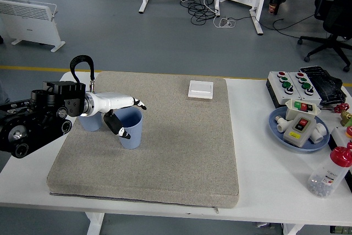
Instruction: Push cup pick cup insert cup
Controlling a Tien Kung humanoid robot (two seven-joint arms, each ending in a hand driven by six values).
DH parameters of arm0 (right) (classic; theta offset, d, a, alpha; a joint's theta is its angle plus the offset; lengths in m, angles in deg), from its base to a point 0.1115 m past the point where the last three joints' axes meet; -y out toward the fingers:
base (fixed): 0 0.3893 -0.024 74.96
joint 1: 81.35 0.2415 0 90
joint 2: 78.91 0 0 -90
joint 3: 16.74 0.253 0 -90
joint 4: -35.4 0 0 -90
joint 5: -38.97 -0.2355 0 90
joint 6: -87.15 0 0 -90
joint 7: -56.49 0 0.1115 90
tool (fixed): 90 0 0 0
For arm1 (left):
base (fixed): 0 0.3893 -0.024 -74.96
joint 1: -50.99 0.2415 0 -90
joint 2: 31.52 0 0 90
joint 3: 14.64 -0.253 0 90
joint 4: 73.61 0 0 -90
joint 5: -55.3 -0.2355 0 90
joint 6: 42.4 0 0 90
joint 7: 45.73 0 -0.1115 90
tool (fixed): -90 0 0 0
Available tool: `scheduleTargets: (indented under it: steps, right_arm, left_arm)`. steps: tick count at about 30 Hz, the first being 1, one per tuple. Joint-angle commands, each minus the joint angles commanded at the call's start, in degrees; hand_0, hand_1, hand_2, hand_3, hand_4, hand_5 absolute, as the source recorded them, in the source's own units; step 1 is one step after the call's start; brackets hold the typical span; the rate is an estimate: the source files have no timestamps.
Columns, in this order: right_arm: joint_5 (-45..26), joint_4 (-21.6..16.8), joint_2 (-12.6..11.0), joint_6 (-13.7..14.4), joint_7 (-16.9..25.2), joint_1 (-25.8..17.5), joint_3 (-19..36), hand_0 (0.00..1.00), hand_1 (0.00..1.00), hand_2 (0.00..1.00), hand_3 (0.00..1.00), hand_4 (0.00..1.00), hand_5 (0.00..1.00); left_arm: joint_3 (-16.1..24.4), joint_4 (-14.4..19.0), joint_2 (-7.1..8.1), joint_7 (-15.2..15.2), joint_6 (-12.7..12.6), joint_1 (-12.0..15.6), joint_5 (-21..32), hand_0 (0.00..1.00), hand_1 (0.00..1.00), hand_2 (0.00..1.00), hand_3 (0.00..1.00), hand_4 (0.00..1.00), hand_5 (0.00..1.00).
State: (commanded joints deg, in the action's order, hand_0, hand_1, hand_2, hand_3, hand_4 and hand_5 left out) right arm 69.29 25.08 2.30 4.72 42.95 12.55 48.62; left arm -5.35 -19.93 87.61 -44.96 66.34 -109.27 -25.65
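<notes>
Head view, and the left robot hand is reaching in from the left edge of the frame over a grey mat that is covering most of the white table. White fingers are stretching out flat above the rim of a blue cup, while the black thumb is pressing down along the cup's near left side. So the hand is wrapping around the cup's rim, though how firm that grip is cannot be told from up here. A second blue cup is standing just behind and left of it, half hidden by the wrist, in the left-centre of the frame. Both are sitting upright on the mat. Up at the mat's far edge, a small white square box is lying flat. Over on the right, a blue plate is carrying switch parts, with a button box beyond it and a red-capped bottle near the lower right corner.
</notes>
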Motion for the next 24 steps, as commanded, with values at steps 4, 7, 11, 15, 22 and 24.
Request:
scheduleTargets:
  steps: [4, 7, 11, 15, 22, 24]
  right_arm:
    - [0.1, 0.0, 0.0, 0.0, 0.0, 0.0, 0.0, 0.724, 0.647, 0.648, 0.578, 0.127, 0.471]
    - [0.1, 0.0, 0.0, 0.0, 0.0, 0.0, 0.1, 0.724, 0.646, 0.648, 0.577, 0.127, 0.471]
    - [0.0, 0.0, 0.1, 0.0, 0.0, -0.1, 0.1, 0.724, 0.646, 0.648, 0.577, 0.127, 0.471]
    - [0.0, 0.0, 0.2, 0.0, 0.1, -0.2, 0.1, 0.724, 0.647, 0.647, 0.577, 0.127, 0.471]
    - [-0.1, 0.0, 0.4, 0.1, 0.1, -0.5, 0.2, 0.724, 0.647, 0.648, 0.577, 0.127, 0.473]
    - [0.2, 0.0, 0.4, 0.1, 0.1, -0.6, 0.3, 0.724, 0.647, 0.648, 0.577, 0.127, 0.473]
  left_arm:
    - [0.1, -0.1, -0.08, 0.0, -0.2, 0.2, 0.1, 0.543, 0.673, 0.815, 0.729, 0.701, 0.079]
    - [0.1, -0.3, -0.19, 0.0, -0.3, 0.2, 0.0, 0.495, 0.615, 0.73, 0.562, 0.594, 0.035]
    - [0.5, -0.5, -0.28, -0.1, -0.5, 0.6, 0.0, 0.495, 0.615, 0.73, 0.562, 0.594, 0.035]
    - [3.8, 1.0, 0.86, -1.4, 0.0, 1.8, 1.4, 0.496, 0.565, 0.592, 0.489, 0.548, 0.033]
    - [15.6, 9.5, 5.86, -6.5, 1.9, 4.6, 3.7, 0.495, 0.551, 0.549, 0.481, 0.54, 0.044]
    - [20.1, 12.5, 7.97, -8.8, 2.9, 5.5, 4.3, 0.495, 0.551, 0.549, 0.481, 0.54, 0.044]
